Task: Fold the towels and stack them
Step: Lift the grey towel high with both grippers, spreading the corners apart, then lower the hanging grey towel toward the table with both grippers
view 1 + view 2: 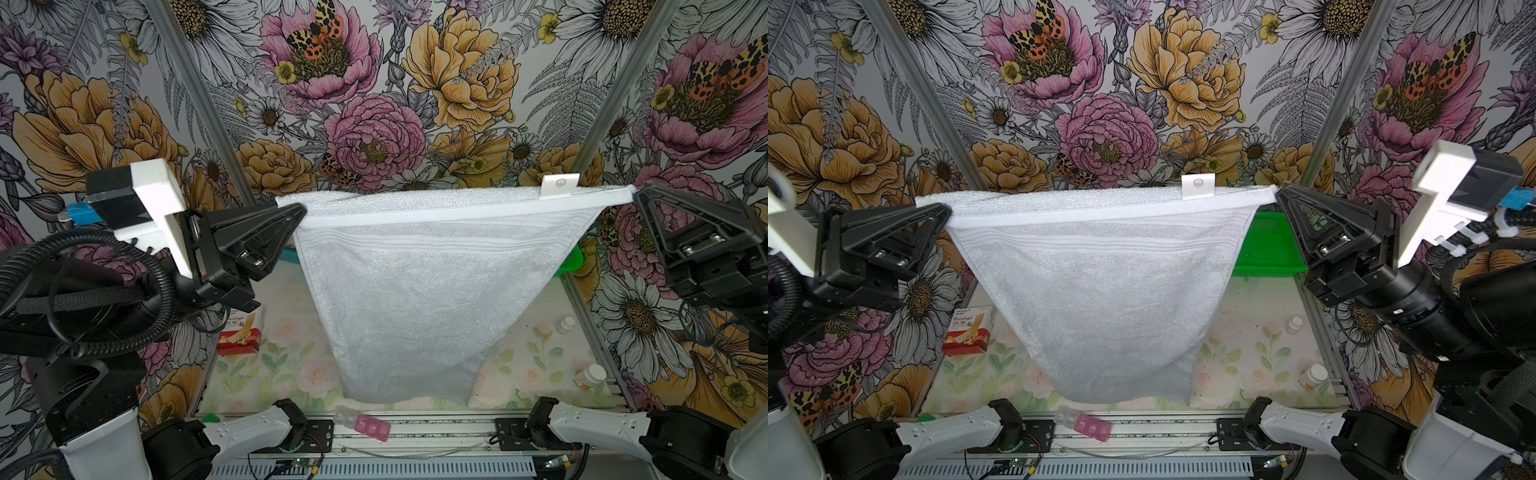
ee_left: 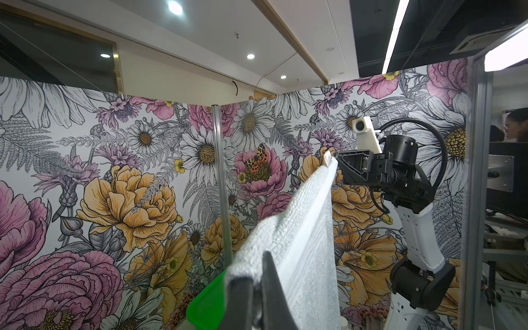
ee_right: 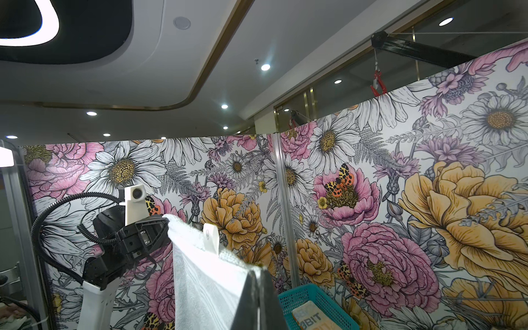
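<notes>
Here the left gripper [image 1: 300,212] and the right gripper [image 1: 636,194], both pinched shut, each clamp one top corner of the pale grey-white towel [image 1: 407,299]. The towel hangs stretched between them above the table [image 1: 266,374]; whether its lower end touches the table cannot be told. A white label tab [image 1: 560,185] stands on the taut hem near the right gripper. Judged progress: this towel is spread but not yet folded. At the far right, a green basket [image 1: 1266,245] looks empty. The orange towel is not visible, and no stack is seen.
</notes>
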